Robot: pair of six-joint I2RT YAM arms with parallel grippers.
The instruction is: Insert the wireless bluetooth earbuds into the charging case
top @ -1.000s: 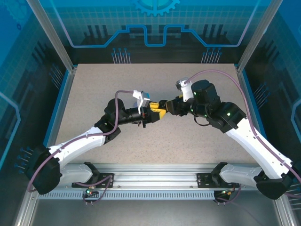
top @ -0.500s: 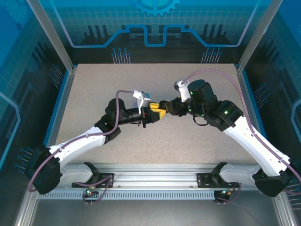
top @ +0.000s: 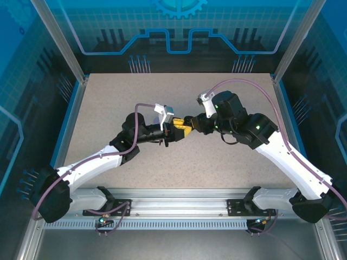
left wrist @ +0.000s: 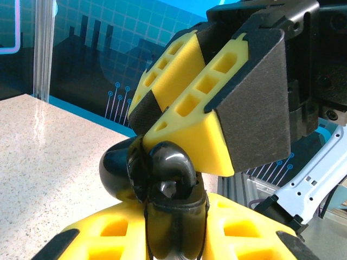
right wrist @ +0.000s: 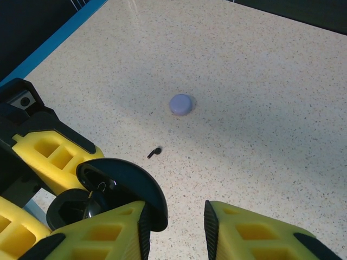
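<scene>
My left gripper point(left wrist: 171, 235) is shut on the open black charging case point(left wrist: 173, 216), holding it upright above the table. The case's lid point(right wrist: 122, 184) is swung back. Something dark and glossy sits in the case's mouth; I cannot tell whether it is an earbud. My right gripper point(right wrist: 174, 212) hovers right over the case, open, with bare table showing between its pads. Its left finger point(right wrist: 103, 235) is against the lid. One black earbud point(right wrist: 154, 153) lies loose on the table below. In the top view the two grippers meet at mid-table point(top: 183, 128).
A closed pale lavender round case point(right wrist: 181, 104) lies on the speckled table point(right wrist: 260, 97) beyond the loose earbud. Blue-lit enclosure walls point(top: 173, 32) ring the table, and a metal rail point(top: 179, 197) runs along the near edge.
The right arm has shifted slightly left, its fingers still at the case. The right jaws have narrowed. The left arm and the case have stayed put.
</scene>
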